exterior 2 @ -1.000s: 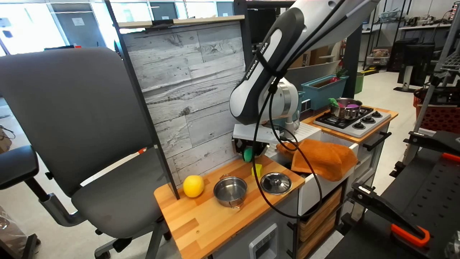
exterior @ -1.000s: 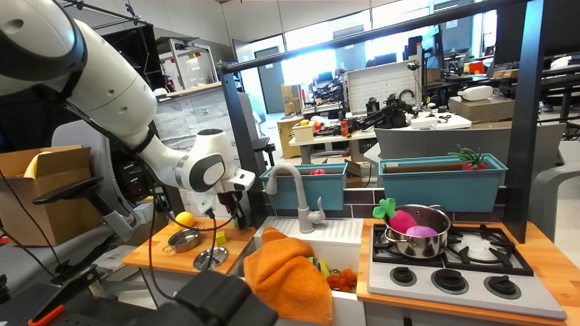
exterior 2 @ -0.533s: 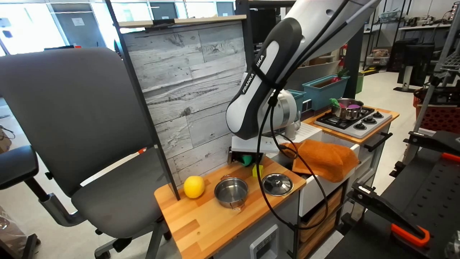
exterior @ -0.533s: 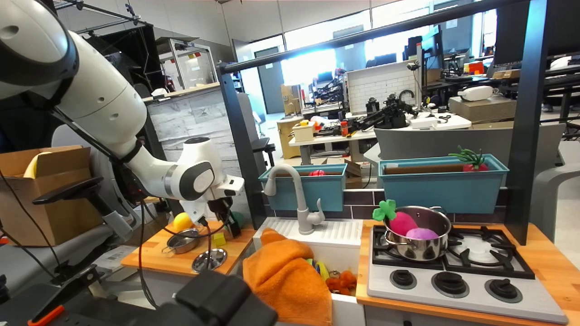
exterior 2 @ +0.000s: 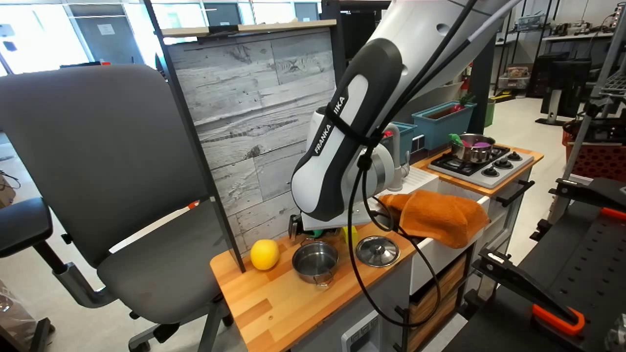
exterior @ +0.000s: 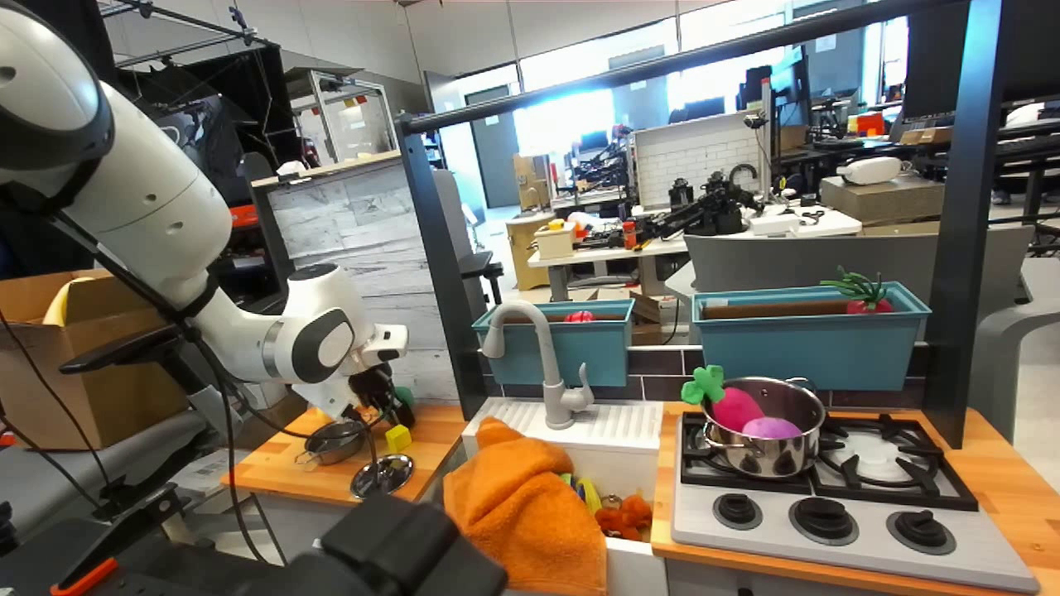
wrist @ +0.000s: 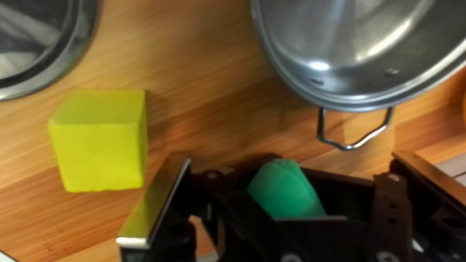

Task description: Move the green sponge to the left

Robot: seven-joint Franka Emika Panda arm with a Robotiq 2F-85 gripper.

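Countertop (wrist: 211, 69): lime-yellow block (wrist: 98, 145), near-cubic.

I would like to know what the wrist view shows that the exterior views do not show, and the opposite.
Only the wrist view: two rivets inside the small pot and, clearly, the gripper with its jaws apart.

Only the exterior views: the orange cloth, the faucet and the stove.

Shared: a lime-yellow block on the wooden counter, with the small pot and a lid near it, both cut off in the wrist view; and a teal thing near the jaws.
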